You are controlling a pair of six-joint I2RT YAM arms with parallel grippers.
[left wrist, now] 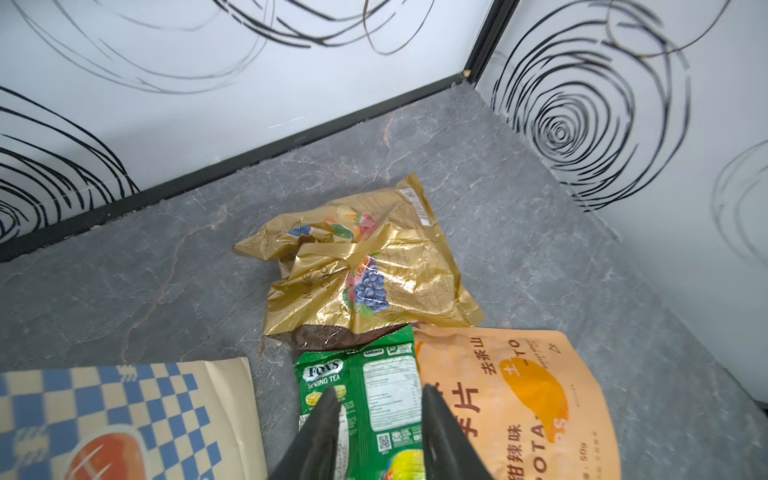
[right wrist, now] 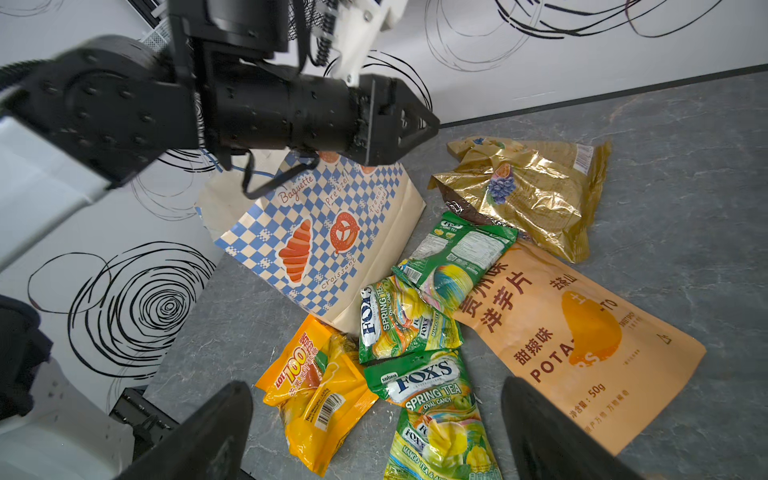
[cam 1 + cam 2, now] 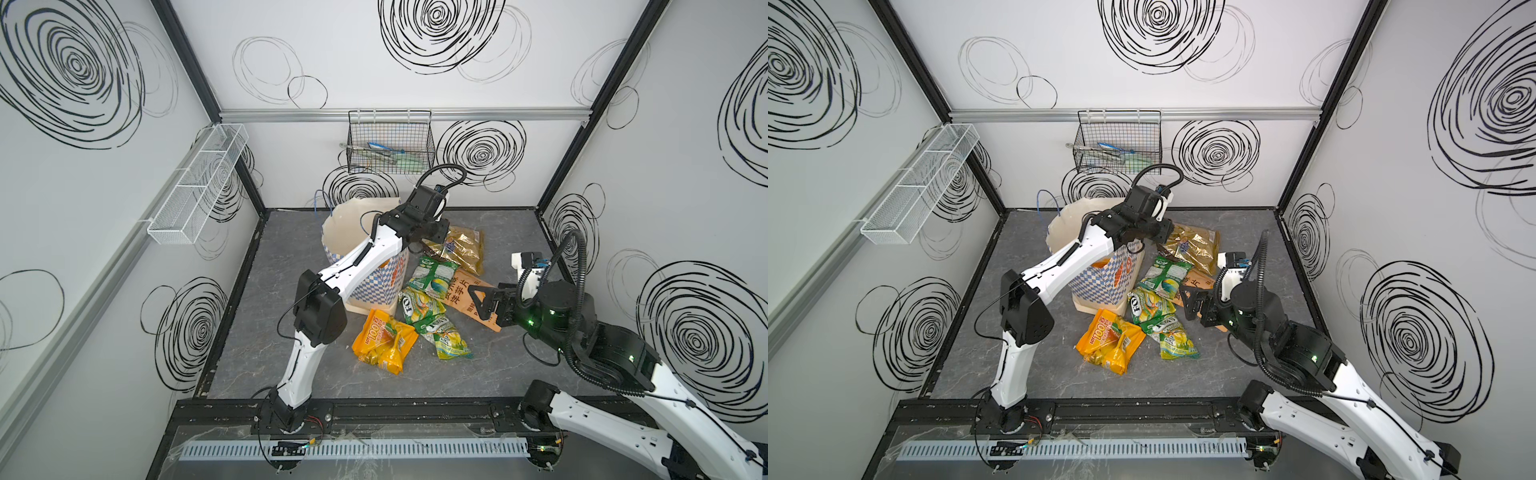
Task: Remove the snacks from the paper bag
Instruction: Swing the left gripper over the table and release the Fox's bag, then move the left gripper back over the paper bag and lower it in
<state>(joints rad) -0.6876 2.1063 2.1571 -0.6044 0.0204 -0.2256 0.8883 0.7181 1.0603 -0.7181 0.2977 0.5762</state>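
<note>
Cream paper with a blue-and-white checkered band marks the paper bag (image 3: 376, 291), which stands upright at the back left of the grey table (image 3: 270, 332), its mouth open and the left arm crossing over it. Just beside the bag's front corner lie the yellow-orange "100" packs (image 3: 384, 340), flat on the table. To their right, three green packs run in an overlapping chain from front to back: the lower green pack (image 3: 446, 343), the middle green pack (image 3: 419, 309) and the upper green pack (image 3: 432, 275). The upper one covers the brown bottom edge of the gold foil pack (image 3: 463, 247), which lies crumpled behind it. The left gripper (image 1: 380, 390) hovers over the upper green pack, its fingers a modest gap apart with nothing between them. Further right the orange pouch (image 2: 582, 332) lies flat, partly under the green packs. The right gripper (image 2: 376, 386) hangs over the pouch's right edge, spread wide and empty.
</note>
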